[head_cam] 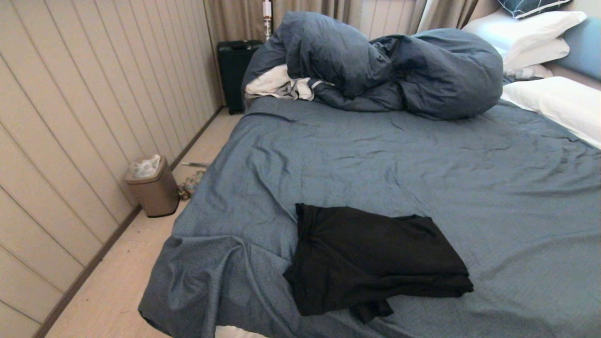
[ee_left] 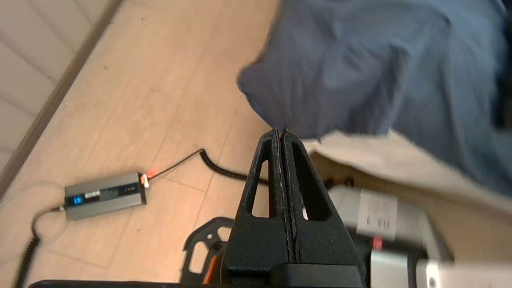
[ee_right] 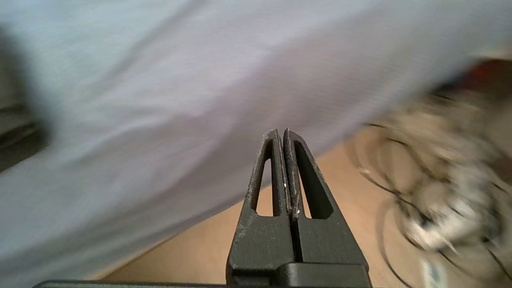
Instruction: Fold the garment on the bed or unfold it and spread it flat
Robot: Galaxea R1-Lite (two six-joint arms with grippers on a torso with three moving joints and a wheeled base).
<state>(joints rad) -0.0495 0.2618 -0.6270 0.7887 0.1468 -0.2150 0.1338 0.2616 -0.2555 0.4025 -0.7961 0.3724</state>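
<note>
The black T-shirt [head_cam: 375,258] lies folded into a rough rectangle near the front edge of the bed [head_cam: 422,159], its print hidden, with a small flap hanging out at its near side. Neither arm shows in the head view. My left gripper [ee_left: 280,131] is shut and empty, held low beside the bed's corner over the wooden floor. My right gripper [ee_right: 281,131] is also shut and empty, low by the bed's hanging sheet [ee_right: 160,100]. A bit of the T-shirt appears at the right edge of the left wrist view.
A bulky dark-blue duvet [head_cam: 389,65] with a white cloth [head_cam: 277,84] is heaped at the far end, white pillows [head_cam: 540,33] at the right. A bin [head_cam: 152,188] stands by the wall. A grey power box [ee_left: 104,196] with a cable lies on the floor.
</note>
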